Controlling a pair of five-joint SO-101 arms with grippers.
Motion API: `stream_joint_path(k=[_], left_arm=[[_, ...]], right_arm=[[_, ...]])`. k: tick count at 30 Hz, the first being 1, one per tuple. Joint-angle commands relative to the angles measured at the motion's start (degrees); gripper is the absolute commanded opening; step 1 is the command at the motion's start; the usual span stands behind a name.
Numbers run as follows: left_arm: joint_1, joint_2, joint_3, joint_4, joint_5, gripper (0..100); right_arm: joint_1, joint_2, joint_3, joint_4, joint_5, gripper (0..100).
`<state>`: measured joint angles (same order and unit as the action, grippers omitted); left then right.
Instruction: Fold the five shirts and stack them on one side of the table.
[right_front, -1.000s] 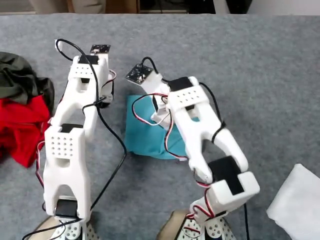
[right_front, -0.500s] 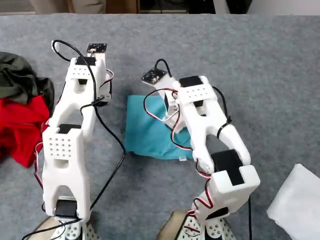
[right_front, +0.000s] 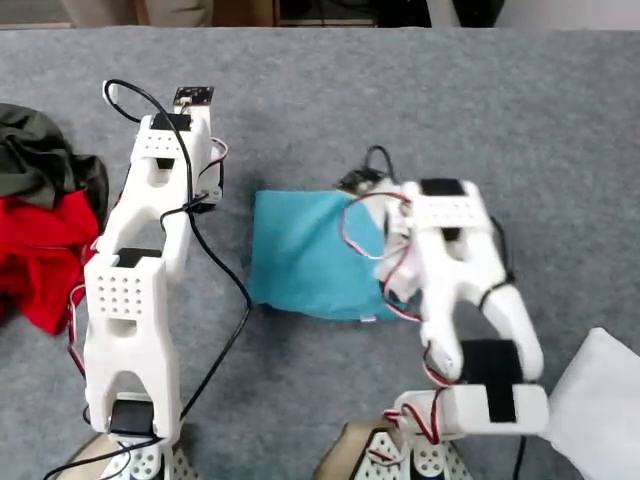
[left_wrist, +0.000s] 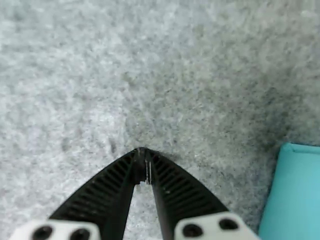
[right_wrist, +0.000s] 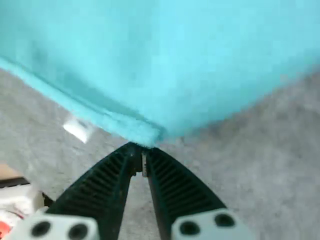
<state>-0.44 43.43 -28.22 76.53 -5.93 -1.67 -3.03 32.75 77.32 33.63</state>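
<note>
Right gripper (right_wrist: 143, 161) has its fingers pressed together, the tip at a hemmed corner of the teal shirt (right_wrist: 165, 60), which spreads away ahead of it. Left gripper (left_wrist: 143, 167) is likewise closed, on nothing, above bare table (left_wrist: 150, 60), with the shirt's straight edge just to one side. The shirt lies flat between the grippers, folded into a smooth near-square.

The right claw (right_wrist: 143, 161), tips together, sits just beside the teal shirt (right_wrist: 165, 60) corner on the grey table (right_wrist: 265, 150).
</note>
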Motion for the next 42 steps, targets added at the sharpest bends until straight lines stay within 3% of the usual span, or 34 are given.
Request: stream_joint_path(k=[1,12,22,31,35,42], left_arm=[[-0.62,-1.1,0.0,-0.53,0.0,2],[0.18,-2.51,-0.62,0.88,0.09,2],[1.76,-3.38,-0.35,0.97,0.18,2],[0.97,-3.74,3.16,-2.64,0.09,2],[1.14,-3.91,3.08,-2.46,0.18,2],[4.48,-7.43,-13.01,12.04,0.26,2]], right_arm=[[5.05,-4.7,0.92,-2.02,1.49,0.4],[5.05,-18.59,-8.22,6.07,-1.58,0.4],[-5.85,-11.03,-0.48,-3.16,-10.2,0.4],[3.91,-9.19,14.99,-15.82,-5.54,0.4],[4.44,-9.71,15.25,-18.02,-5.63,0.5],[4.88,-17.54,8.31,-9.49,-5.63,0.5]])
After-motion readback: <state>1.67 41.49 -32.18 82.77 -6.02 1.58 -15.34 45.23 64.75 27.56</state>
